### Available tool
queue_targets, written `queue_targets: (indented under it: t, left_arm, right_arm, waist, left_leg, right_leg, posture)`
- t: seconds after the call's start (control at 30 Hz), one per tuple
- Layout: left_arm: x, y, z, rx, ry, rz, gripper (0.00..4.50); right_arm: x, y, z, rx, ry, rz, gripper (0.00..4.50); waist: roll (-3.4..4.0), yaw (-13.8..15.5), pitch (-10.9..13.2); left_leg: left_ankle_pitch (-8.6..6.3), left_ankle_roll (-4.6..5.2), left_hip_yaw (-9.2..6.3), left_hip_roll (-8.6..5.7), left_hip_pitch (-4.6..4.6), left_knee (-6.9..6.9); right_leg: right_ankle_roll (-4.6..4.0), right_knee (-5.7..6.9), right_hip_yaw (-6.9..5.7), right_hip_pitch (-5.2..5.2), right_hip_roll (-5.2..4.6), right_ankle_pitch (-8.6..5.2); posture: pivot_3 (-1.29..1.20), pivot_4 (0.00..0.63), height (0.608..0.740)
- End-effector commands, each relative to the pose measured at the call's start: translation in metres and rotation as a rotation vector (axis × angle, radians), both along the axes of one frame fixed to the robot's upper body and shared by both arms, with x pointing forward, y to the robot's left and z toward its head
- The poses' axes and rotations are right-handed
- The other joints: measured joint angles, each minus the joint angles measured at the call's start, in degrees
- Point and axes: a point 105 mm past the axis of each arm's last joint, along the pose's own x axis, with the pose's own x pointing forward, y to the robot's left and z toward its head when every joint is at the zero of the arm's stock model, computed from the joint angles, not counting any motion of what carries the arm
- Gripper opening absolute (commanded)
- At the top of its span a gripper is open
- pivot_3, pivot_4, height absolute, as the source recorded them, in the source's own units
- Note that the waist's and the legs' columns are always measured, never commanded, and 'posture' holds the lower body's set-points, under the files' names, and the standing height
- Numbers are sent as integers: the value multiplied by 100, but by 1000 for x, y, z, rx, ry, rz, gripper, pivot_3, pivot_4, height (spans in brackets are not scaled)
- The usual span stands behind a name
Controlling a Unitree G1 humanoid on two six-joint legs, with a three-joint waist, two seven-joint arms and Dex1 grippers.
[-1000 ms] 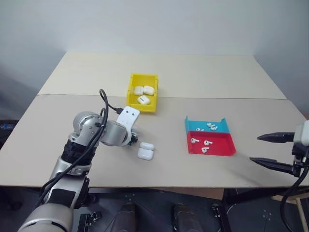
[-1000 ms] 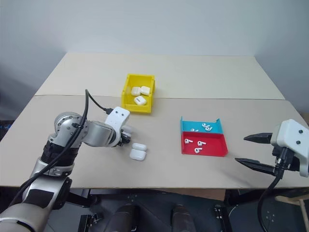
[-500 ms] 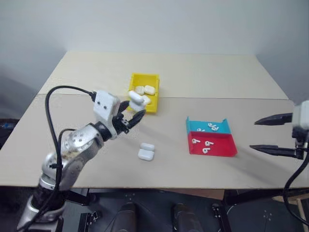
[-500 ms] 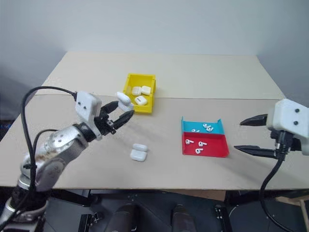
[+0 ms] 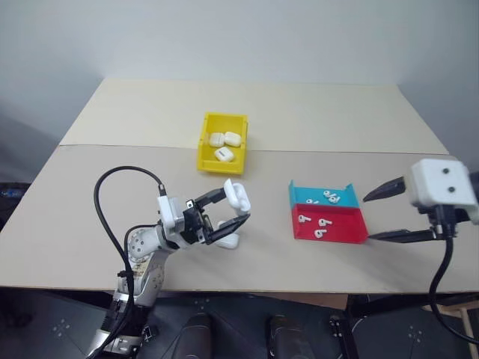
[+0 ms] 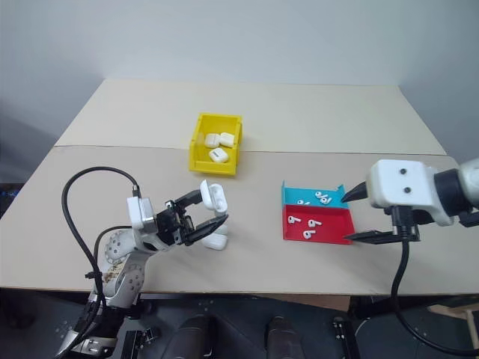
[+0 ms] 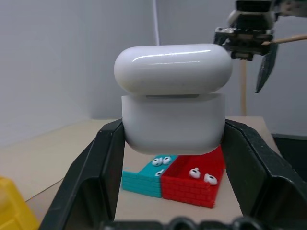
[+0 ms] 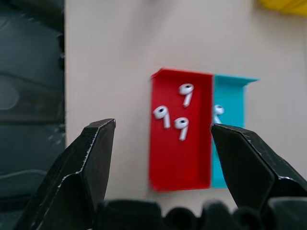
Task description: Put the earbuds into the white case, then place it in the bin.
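Two pale tabletops pushed together fill the space under a plain grey wall, and the table (image 5: pixel 322 112) carries everything. Just above its near edge the left gripper (image 5: pixel 232 212) has its two black fingers clamped on a white case (image 5: pixel 238 196), lifted clear of the surface, the lid standing wide open. Another white case (image 5: pixel 229 241) lies on the table right below that gripper. Further back sits the yellow bin (image 5: pixel 205 141) with three more cases (image 5: pixel 224 145) inside it. Off to the right a shallow red tray (image 5: pixel 346 229) touches a teal tray (image 5: pixel 298 197) behind it; three earbuds (image 5: pixel 316 224) lie in the red one, and a few more earbuds (image 5: pixel 326 197) lie in the teal one. The right gripper (image 5: pixel 379 216) hangs just to the right of the trays, its fingers spread wide with nothing between them.
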Motion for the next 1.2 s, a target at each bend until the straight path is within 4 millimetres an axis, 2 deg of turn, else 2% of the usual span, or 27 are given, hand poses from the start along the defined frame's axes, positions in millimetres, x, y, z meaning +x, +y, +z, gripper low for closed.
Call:
queue_targets:
  t: [0.03, 0.13, 0.27, 0.37, 0.5, 0.93, 1.2]
  left_arm:
    - [-8, 1, 6, -57, -88, -60, 2750]
    - [-11, 1, 0, -58, -103, -84, 2750]
    - [-13, 0, -1, -59, -93, -80, 2750]
    - [-16, -1, -3, -54, -89, -71, 2750]
    - [-19, 1, -8, -30, -74, -46, 2750]
    - [-22, 1, -6, -30, -63, 6, 2750]
    - [-20, 2, -6, -19, -64, 25, 2750]
  right_arm:
    - [5, 6, -7, -72, -3, 23, 3729]
    - [17, 8, -21, -132, 0, 39, 3729]
    - [40, 13, -40, -212, -42, 87, 2858]
    - [51, 15, -52, -270, -62, 133, 2858]
    - [62, 23, -67, -290, -64, 206, 2858]
    - [71, 42, -82, -335, -19, 317, 2858]
    - [82, 45, -91, -390, -11, 334, 2858]
  waist:
    - [2, -16, -1]
    - [2, -42, -1]
    - [3, -85, -2]
    - [5, -115, -2]
    - [6, -122, -2]
    - [8, -127, -2]
    - [8, -129, -2]
  left_leg:
    - [0, 0, 1, 0, 0, 0]
    - [0, 0, 3, 4, 2, 5]
    - [2, 1, 4, 6, 2, 7]
    - [2, 2, 4, 5, 1, 7]
    - [2, 2, 3, 6, -3, 6]
    - [3, 3, 4, 9, -3, 6]
    - [3, 4, 4, 10, -3, 6]
  right_leg:
    - [9, 0, 0, -2, 0, -6]
    - [24, 3, 0, -5, 2, -14]
    - [27, 9, 1, -7, 3, -11]
    - [63, 14, 2, -12, 4, 14]
    - [35, 14, 3, -17, 6, 31]
    - [30, 28, 5, -26, 11, 34]
    - [28, 30, 5, -27, 12, 34]
  posture:
    - [0, 150, 740]
    - [0, 150, 740]
    - [0, 150, 740]
    - [0, 150, 740]
    - [0, 150, 740]
    - [0, 150, 740]
    - [0, 150, 740]
